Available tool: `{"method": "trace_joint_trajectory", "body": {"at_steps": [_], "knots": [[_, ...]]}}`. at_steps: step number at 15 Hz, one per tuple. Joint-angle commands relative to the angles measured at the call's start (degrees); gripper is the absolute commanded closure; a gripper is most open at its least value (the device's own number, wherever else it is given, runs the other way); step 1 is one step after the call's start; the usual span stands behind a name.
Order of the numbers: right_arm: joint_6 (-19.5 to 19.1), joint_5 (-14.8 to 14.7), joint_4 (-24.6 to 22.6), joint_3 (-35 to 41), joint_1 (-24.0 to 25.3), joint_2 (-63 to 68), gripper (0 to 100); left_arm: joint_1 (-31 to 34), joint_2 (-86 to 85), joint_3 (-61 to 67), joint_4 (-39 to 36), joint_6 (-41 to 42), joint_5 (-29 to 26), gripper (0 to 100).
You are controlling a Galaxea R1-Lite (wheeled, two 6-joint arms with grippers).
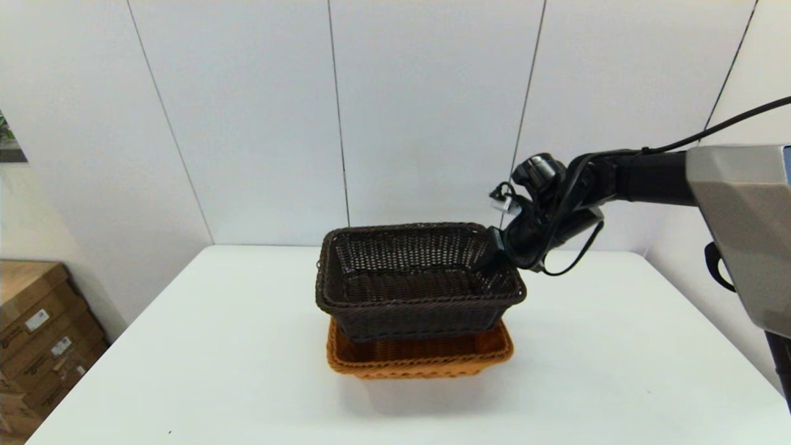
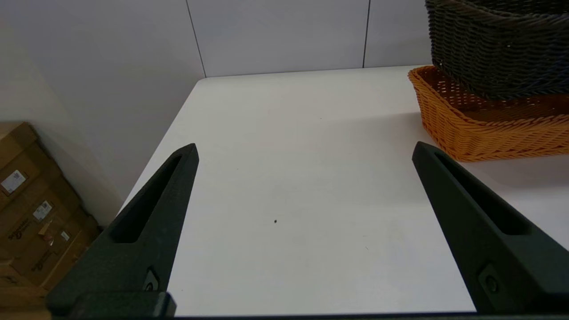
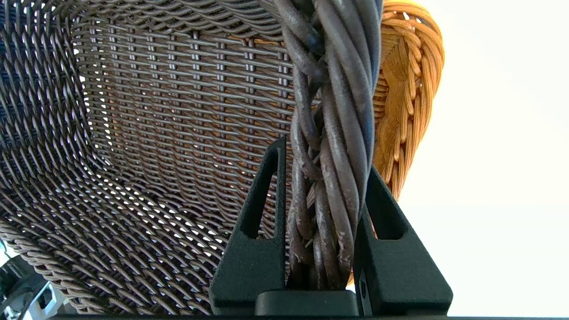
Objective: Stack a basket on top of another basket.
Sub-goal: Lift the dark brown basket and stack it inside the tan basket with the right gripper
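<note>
the right gripper (image 3: 326, 178) is clamping the far right rim of the dark basket (image 1: 420, 278), which is hanging partly inside the orange-tan basket (image 1: 420, 358) mid-table, so lowering and release are remaining, while the left gripper (image 2: 304, 153) is idling wide open and empty at left.

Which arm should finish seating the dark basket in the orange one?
Right. The right gripper is shut on the dark basket rim, directly above the orange basket. The left gripper is open, off to the side over bare table.
</note>
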Motion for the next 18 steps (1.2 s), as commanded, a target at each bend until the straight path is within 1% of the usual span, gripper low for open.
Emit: {"method": "trace_joint_trajectory", "body": {"at_steps": [1, 9, 11, 18], "knots": [[0.1, 0.2, 0.3, 0.1, 0.0, 0.9, 100, 0.0, -0.1, 0.1, 0.0, 0.0, 0.0, 0], [0.2, 0.2, 0.4, 0.1, -0.3, 2.6, 100, 0.0, -0.1, 0.1, 0.0, 0.0, 0.0, 0], [1.3, 0.2, 0.2, 0.1, -0.4, 2.9, 100, 0.0, -0.1, 0.1, 0.0, 0.0, 0.0, 0], [1.6, 0.2, 0.3, 0.1, -1.1, 3.3, 100, 0.0, -0.1, 0.1, 0.0, 0.0, 0.0, 0]]}}
